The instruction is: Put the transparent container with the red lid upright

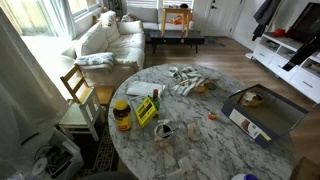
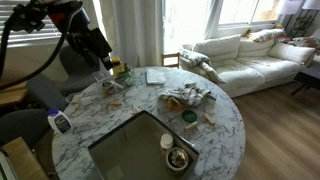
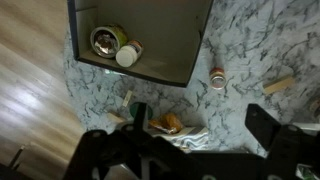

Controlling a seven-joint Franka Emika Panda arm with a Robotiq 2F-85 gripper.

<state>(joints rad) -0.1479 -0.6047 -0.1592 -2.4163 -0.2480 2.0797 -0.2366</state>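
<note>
The small transparent container with the red lid (image 3: 217,78) lies on the marble table just off the edge of the grey tray (image 3: 190,68); it seems to be on its side. In an exterior view it shows as a small reddish thing (image 1: 211,116) beside the tray (image 1: 285,112). My gripper (image 3: 180,140) is open and empty, high above the table, with dark fingers at either side of the wrist view. In an exterior view the gripper (image 2: 105,58) hangs over the far part of the table.
The tray holds an open round can and a small white-lidded bottle (image 3: 127,55). A striped towel (image 3: 185,133), an orange thing (image 3: 165,122) and a wooden block (image 3: 277,87) lie nearby. A yellow-lidded jar (image 1: 121,113) and a yellow box (image 1: 146,110) stand further off. The table edge (image 3: 70,75) is at the left.
</note>
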